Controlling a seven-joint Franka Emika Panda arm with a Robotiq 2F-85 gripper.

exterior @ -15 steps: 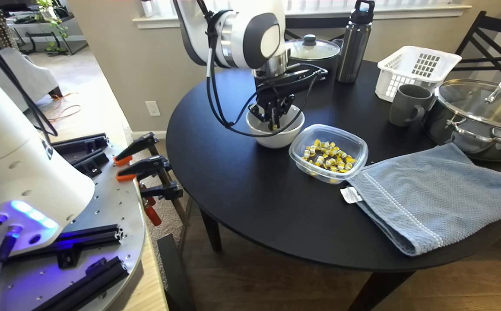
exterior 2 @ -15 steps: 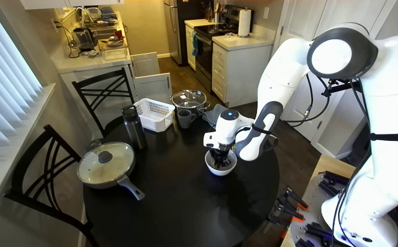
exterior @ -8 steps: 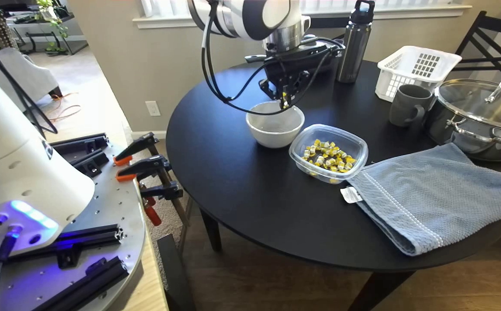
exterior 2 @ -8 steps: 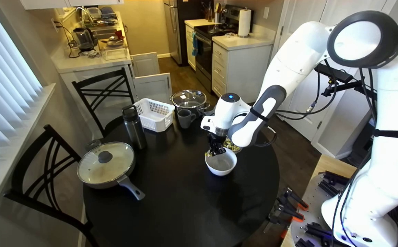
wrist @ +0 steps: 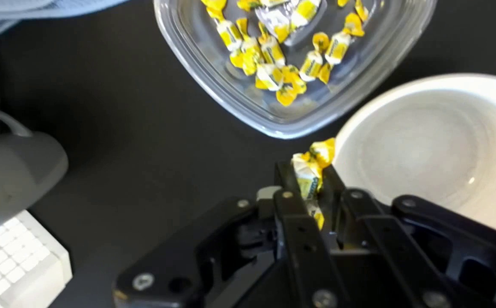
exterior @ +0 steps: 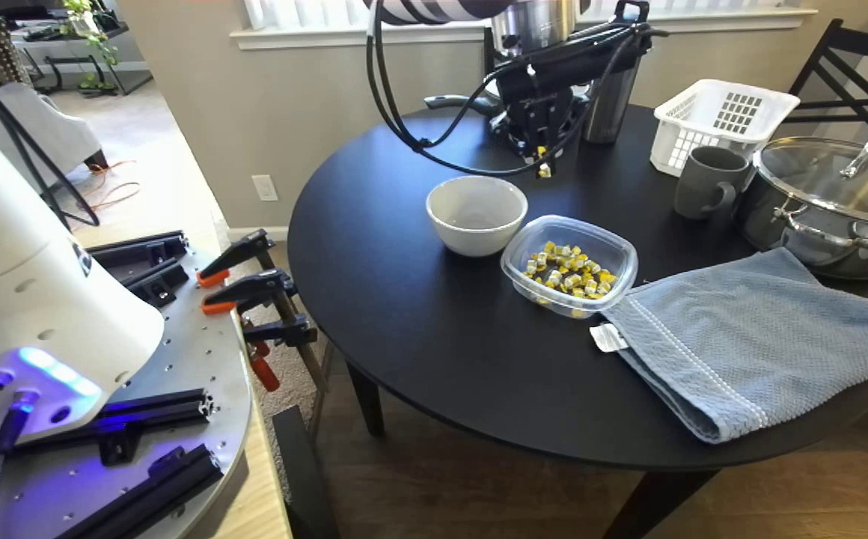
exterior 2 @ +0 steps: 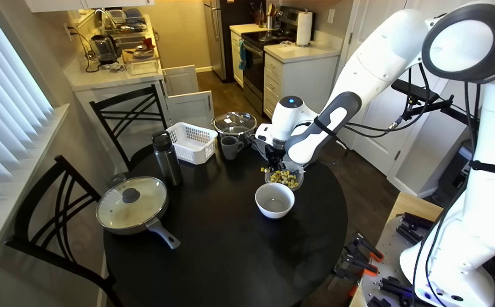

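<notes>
In the wrist view my gripper is shut on a yellow-and-white wrapped candy, whose twisted end sticks out past the fingertips. The same candy shows below the gripper in an exterior view, held above the table. A white bowl stands on the dark table, and its inside looks empty in the wrist view. Touching or close beside it is a clear plastic container with several similar candies. In an exterior view the gripper appears near that container.
A grey mug, white basket, steel pot with glass lid and folded blue towel lie past the container. A tall steel bottle and a lidded pan stand toward the window. Black chairs edge the round table.
My gripper has risen out of the white bowl and moved away from it toward the container's side, with the candy staying in its jaws. Bowl and container have not moved.
</notes>
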